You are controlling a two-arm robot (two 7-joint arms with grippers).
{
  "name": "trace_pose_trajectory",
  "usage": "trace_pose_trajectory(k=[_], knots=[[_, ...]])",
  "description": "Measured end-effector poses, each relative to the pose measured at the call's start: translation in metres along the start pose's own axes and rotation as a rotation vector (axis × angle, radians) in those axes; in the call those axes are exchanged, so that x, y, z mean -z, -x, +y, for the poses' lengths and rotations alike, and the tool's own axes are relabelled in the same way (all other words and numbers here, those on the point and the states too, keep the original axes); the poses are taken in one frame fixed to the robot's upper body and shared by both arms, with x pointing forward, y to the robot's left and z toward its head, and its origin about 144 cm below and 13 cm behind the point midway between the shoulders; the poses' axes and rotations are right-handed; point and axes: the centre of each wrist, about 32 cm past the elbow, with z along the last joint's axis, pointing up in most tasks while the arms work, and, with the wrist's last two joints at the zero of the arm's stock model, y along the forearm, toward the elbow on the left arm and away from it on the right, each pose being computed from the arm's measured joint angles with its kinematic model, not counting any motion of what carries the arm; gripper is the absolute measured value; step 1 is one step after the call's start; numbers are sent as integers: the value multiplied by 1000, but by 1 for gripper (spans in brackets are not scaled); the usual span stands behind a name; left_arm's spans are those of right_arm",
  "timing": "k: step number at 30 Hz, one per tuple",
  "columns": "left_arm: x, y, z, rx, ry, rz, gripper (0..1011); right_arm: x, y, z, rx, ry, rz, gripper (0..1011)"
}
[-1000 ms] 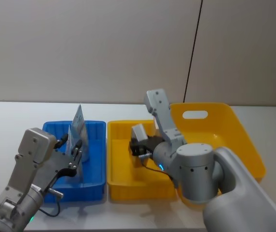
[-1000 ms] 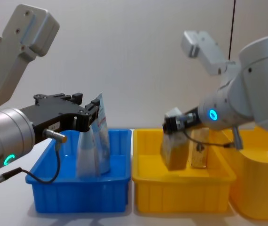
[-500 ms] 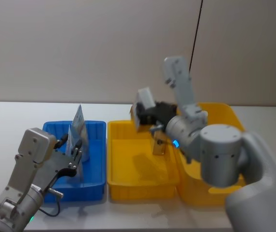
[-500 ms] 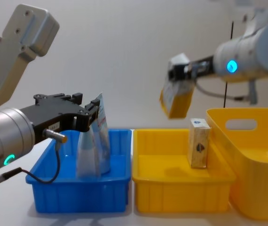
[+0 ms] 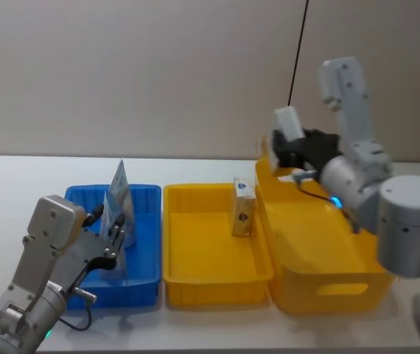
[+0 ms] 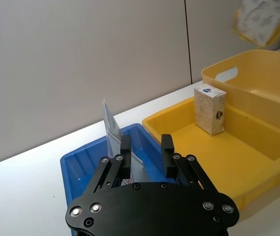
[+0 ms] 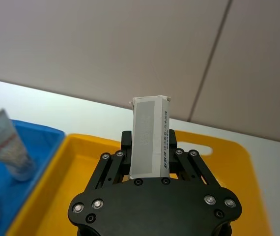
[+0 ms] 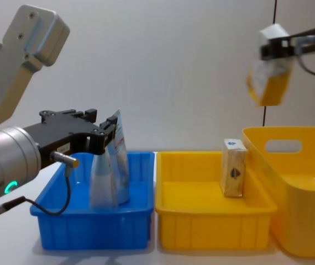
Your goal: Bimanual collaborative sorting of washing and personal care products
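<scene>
**Head view.** Small yellow bin (image 5: 217, 284) sits mid-table. Blue bin (image 5: 147, 276) is just beside it on the left, and the large yellow bin (image 5: 328, 287) is against its right side. Standing carton (image 5: 243, 208) is upright inside the small yellow bin, at its far right corner. Two pale-blue tubes (image 5: 119, 183) stand in the blue bin, crimped ends up. Left gripper (image 5: 113, 227) is left of the small yellow bin, held over the blue bin at the tubes. Right gripper (image 5: 275, 151) is raised, above and to the right of the small yellow bin.

**Left wrist view.** The left gripper's fingers (image 6: 125, 156) stand apart. One tube sits in the gap, with blue bin floor showing beside it, and the other tube rises just past the fingertips. The small yellow bin lies beyond, with the standing carton at its far end.

**Right wrist view.** The right gripper is clamped on the held carton (image 7: 151, 135), which stands straight up between the fingers with its printed face toward the camera.

**Chest view.** The held carton hangs tilted, high above and to the right of the small yellow bin, touching nothing but the gripper. The standing carton is at the small yellow bin's right end, near the large yellow bin's wall. The left gripper's fingertips are level with the tubes' upper halves, left of the small yellow bin.
</scene>
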Motion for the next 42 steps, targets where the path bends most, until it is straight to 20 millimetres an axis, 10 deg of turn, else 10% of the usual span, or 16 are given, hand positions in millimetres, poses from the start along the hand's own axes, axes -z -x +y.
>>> trace_pose_trajectory(k=[15,42], knots=[[0,0,0,0,0,0,351,27,-46,-16,123,126,-57,349],[0,0,0,0,0,0,351,34,-54,-5,129,195,-78,348]])
